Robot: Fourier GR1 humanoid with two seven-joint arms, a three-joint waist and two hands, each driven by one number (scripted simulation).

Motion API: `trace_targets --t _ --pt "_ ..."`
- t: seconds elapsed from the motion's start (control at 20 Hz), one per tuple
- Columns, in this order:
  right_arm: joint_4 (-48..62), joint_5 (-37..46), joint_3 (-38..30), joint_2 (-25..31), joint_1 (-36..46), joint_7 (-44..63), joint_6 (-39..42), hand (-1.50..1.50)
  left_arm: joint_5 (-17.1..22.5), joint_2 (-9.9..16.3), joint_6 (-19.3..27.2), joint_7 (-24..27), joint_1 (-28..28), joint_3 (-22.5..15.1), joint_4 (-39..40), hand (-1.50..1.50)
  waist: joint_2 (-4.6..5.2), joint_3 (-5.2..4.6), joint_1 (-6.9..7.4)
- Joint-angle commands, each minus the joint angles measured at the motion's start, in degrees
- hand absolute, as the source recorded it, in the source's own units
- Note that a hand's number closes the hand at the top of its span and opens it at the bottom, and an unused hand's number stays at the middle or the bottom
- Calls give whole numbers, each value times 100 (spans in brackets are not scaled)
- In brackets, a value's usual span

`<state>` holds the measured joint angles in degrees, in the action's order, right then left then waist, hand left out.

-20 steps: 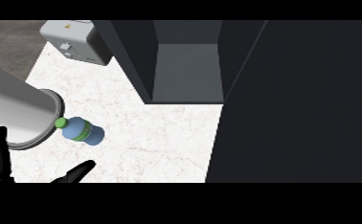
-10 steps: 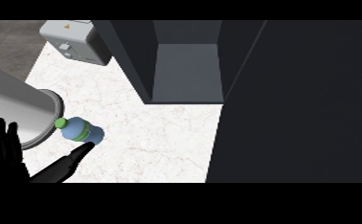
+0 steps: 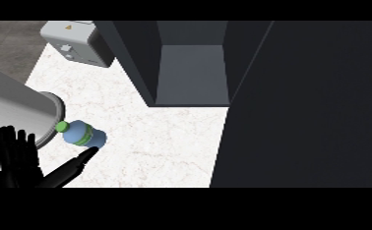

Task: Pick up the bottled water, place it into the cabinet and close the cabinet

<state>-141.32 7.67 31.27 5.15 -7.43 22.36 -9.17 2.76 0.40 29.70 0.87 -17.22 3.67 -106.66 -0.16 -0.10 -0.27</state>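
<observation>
The bottled water is blue with a green cap and a green band. It stands upright on the white counter, cap up. My left hand shows at the lower left, open, with its fingers straight up. Its thumb stretches toward the bottle, and the tip sits just under the bottle's lower end; I cannot tell whether it touches. The dark cabinet stands open at the top middle, its shelf bare. Its door fills the right side. My right hand is out of view.
A large grey cylinder with a rim lies just left of the bottle, close to the cap. A grey boxy appliance stands at the back left. White counter stretches between the bottle and the cabinet's opening.
My left hand has risen further into view from the lower edge; a second ago only its thumb and part of its fingers showed. The thumb now reaches the bottle's lower end. The bottle has not moved.
</observation>
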Motion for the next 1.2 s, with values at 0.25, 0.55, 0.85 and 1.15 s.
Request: trace_targets --t 0.25,0.55,0.85,1.15 --pt "-483 859 349 123 128 341 -253 -150 961 131 -638 1092 694 826 2040 -150 3 -2 -38" --pt "-860 942 509 285 -13 520 -463 -150 1315 261 -1190 1961 912 1253 3131 -150 -6 -6 -65" --pt "-634 869 482 252 321 516 -540 -150 1508 184 -1553 2856 1409 1515 4413 -150 7 -3 -31" --pt "-827 710 358 595 110 635 -527 -150 1625 311 -1861 3383 1499 1684 4868 -150 4 4 -22"
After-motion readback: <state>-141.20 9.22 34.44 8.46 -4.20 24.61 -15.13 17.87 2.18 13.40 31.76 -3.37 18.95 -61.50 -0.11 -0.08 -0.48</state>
